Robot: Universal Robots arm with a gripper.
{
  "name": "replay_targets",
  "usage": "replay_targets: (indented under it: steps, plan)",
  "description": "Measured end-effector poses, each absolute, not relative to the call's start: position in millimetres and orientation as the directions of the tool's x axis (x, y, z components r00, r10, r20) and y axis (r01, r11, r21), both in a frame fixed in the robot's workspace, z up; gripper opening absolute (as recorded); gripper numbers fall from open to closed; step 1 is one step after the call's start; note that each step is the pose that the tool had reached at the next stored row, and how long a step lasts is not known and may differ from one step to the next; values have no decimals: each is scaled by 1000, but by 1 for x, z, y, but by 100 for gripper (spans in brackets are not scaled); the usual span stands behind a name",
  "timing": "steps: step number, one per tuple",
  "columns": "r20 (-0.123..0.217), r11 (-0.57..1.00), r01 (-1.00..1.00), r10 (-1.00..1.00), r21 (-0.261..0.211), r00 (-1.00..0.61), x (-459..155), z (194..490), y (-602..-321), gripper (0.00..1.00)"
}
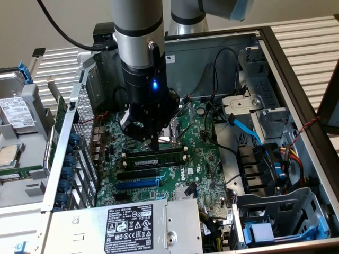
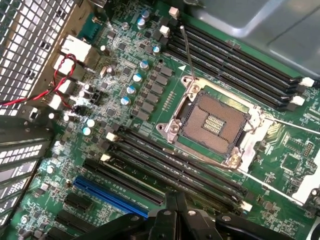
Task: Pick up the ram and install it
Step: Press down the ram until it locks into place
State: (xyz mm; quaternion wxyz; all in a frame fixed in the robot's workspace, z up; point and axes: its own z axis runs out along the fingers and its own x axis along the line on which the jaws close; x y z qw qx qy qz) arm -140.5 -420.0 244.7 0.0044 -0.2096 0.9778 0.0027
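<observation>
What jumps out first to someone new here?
The robot's hand hangs low inside the open computer case, shut, just above a ram stick lying along the memory slots. In the wrist view, the bare CPU socket sits mid-motherboard, with the blue expansion slot beyond the slots.

Exterior view high, angled down into open case, wrist view close above, both sharing motherboard (image 1: 196, 148).

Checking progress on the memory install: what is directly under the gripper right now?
Under the shut gripper lie the black memory slots beside the open CPU socket; the ram sits in one. The gripper's body hides the slots' near part in the wrist view.
</observation>
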Motion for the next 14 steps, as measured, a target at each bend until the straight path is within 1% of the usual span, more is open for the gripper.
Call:
replay_targets:
  steps: [14]
  plan:
    - [-3,963,-270,-270,-15,-963,-141,245,-420,11]
